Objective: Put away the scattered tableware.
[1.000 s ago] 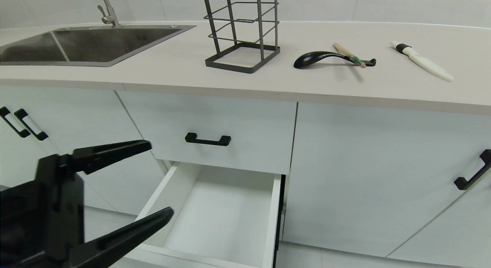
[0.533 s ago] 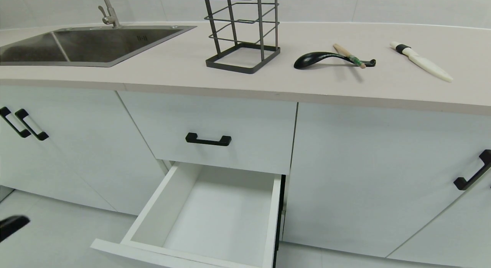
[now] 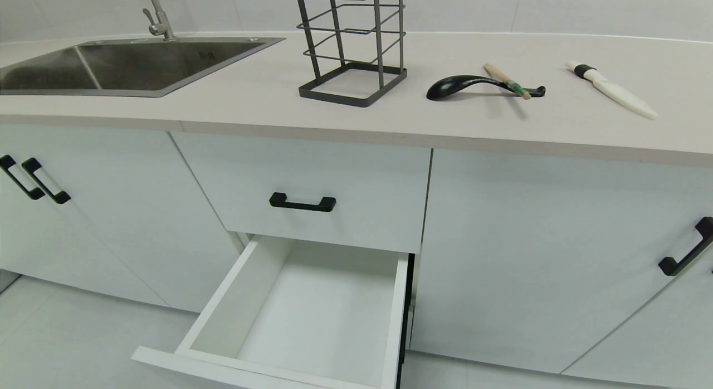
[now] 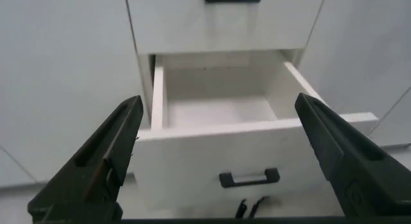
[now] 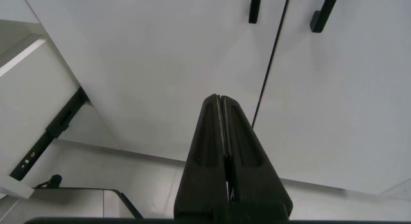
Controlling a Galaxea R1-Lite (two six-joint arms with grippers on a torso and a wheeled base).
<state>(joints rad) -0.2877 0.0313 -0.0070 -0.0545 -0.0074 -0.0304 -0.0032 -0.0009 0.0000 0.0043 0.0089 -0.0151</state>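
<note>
On the counter lie a black spoon (image 3: 473, 86), a wooden chopstick pair (image 3: 506, 81) crossing its handle, and a white knife with a black band (image 3: 611, 90). Below the counter a white drawer (image 3: 301, 316) stands pulled out with nothing inside. My left gripper (image 4: 218, 115) is open, its fingers spread wide and facing the front of the open drawer (image 4: 257, 150) from a short distance. My right gripper (image 5: 223, 112) is shut with nothing held, hanging low before the white cabinet doors (image 5: 192, 63).
A black wire rack (image 3: 353, 43) stands on the counter left of the spoon. A steel sink (image 3: 122, 66) with a tap sits at the far left. A closed drawer with a black handle (image 3: 302, 202) is above the open one. Cabinet doors flank both sides.
My left gripper, large at the lower left of the head view a second ago, has dropped out of that view. The tableware and the drawer have not moved.
</note>
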